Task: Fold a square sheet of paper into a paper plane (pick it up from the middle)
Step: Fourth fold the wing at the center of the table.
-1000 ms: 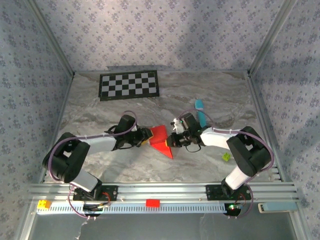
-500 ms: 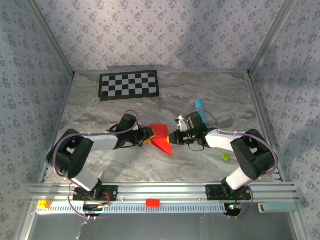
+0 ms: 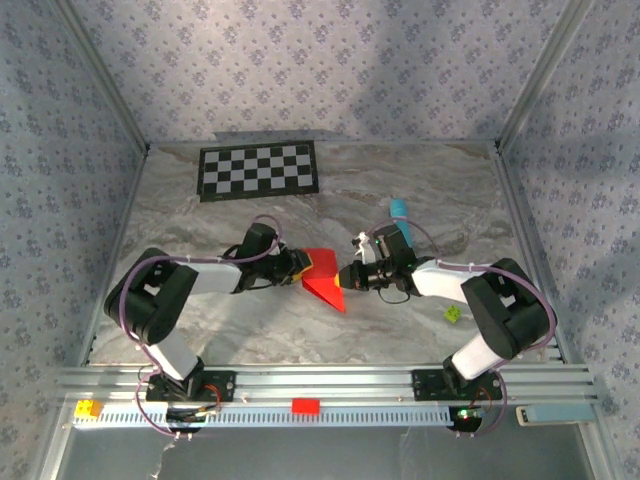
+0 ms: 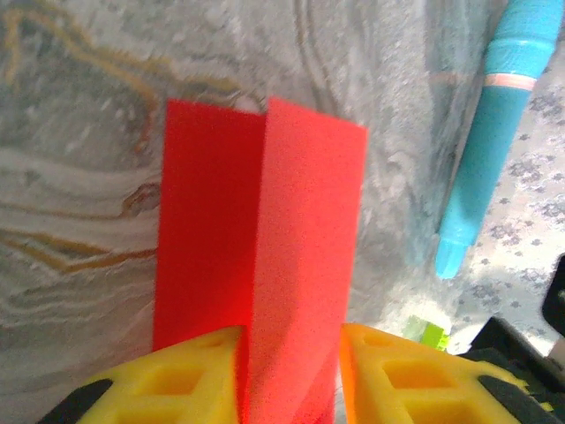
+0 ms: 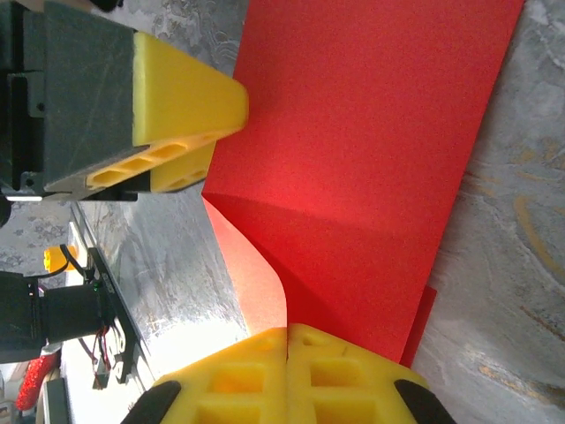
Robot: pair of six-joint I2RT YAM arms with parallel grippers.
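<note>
With the right pincer (image 5: 287,340): clamping on a curled edge of the red sheet of paper (image 5: 371,132), fingers pressed tight together. With the left pincer (image 4: 291,340): straddling a raised flap from the opposite side, yellow fingers (image 4: 177,371) standing apart, red filling the gap. Lying mid-tabletop (image 3: 420,180) between both arms, partly folded, tapering to a point toward the near edge. Spotting a teal pen (image 3: 400,215) just beyond the right pincer. Catching a checkerboard (image 3: 260,171) well back, and a small green piece (image 3: 452,314) near the right arm.
</note>
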